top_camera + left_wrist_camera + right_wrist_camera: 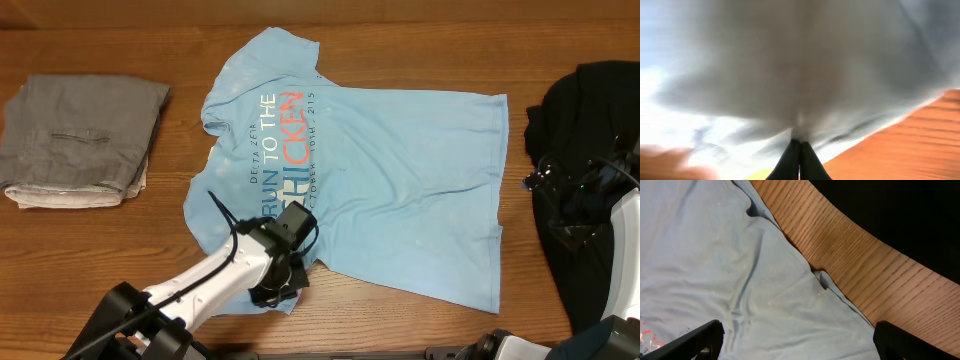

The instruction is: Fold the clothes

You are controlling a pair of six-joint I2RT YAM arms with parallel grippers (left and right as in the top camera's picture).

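The light blue T-shirt lies spread flat on the wooden table, its dark blue, white and orange-red lettering facing up. My left gripper is at the shirt's near left corner. In the blurred left wrist view its fingers are shut on a pinch of the shirt's cloth. My right gripper is wide open and empty, hovering over the shirt near its hem. In the overhead view the right arm sits over the black garment, its fingers hard to make out.
A folded grey garment lies at the left of the table. A crumpled black garment lies at the right, also showing in the right wrist view. Bare wood separates it from the shirt's hem.
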